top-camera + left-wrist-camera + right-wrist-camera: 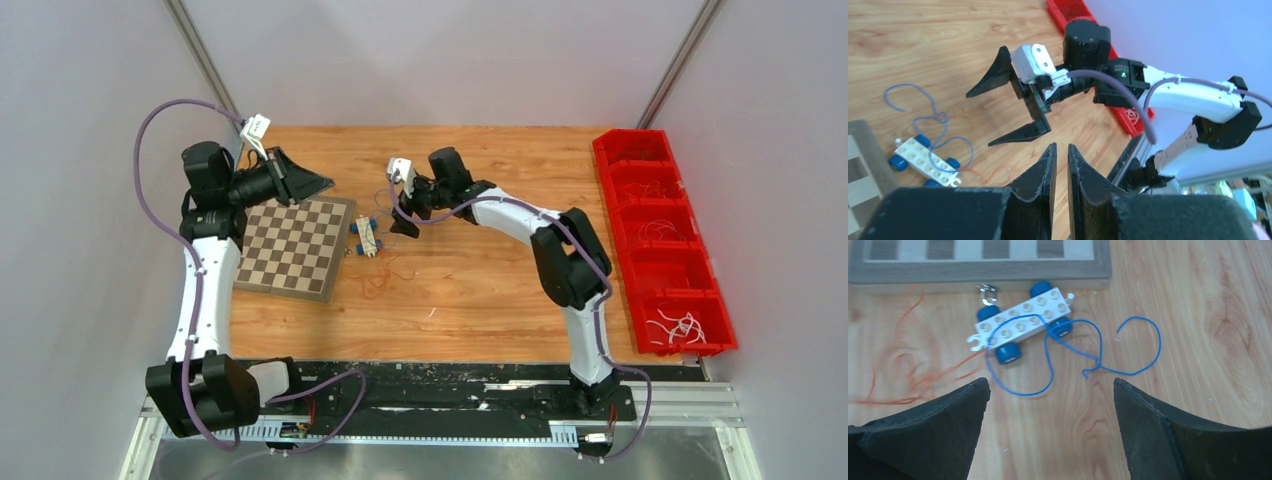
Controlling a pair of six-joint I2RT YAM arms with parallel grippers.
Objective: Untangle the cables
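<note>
Cables (1075, 347): orange strands (940, 372) blurred, untraceable.

the blue cable (1100, 342), hair-thin, lies left of the middle of the tabletop (480, 300) in loose open loops, one draped across a white toy car (1020, 322). the orange-red cable (890, 401) lies slack in faint wavy strands just beside it, toward the near edge.

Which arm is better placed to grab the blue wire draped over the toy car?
Right. The right hand hangs wide open over the blue wire and toy car; the left hand, barely open, is off beyond the chessboard.
</note>
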